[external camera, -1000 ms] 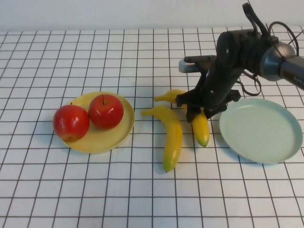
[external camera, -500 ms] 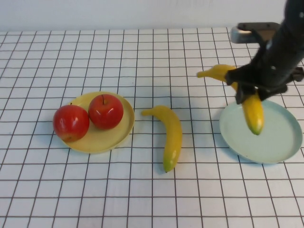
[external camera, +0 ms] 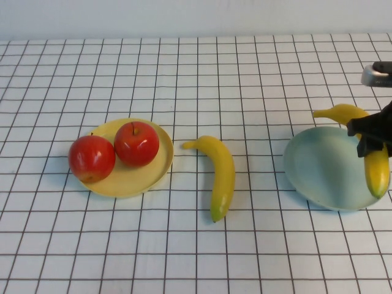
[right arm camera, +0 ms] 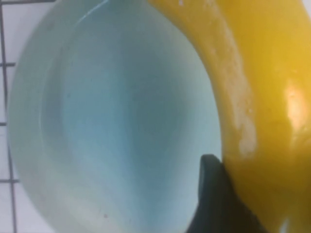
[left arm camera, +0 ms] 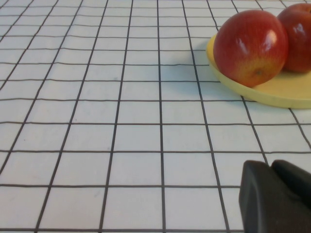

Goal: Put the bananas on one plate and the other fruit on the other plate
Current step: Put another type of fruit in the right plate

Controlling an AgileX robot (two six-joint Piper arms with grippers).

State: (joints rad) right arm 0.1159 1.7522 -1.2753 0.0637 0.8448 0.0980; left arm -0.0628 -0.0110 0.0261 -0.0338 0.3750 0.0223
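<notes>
Banana over the blue plate

At the right edge, your right gripper (external camera: 372, 139) holds a banana (external camera: 375, 160) above the blue plate (external camera: 318, 168). Your left gripper (left arm camera: 279, 196), raised above the table, looks closed.

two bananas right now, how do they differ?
The held banana is clamped in the right gripper over the blue-green plate's right side; the loose banana lies flat on the table between the plates, untouched. Both are yellow, curved, green-tipped. Left gripper idles above the table.
</notes>
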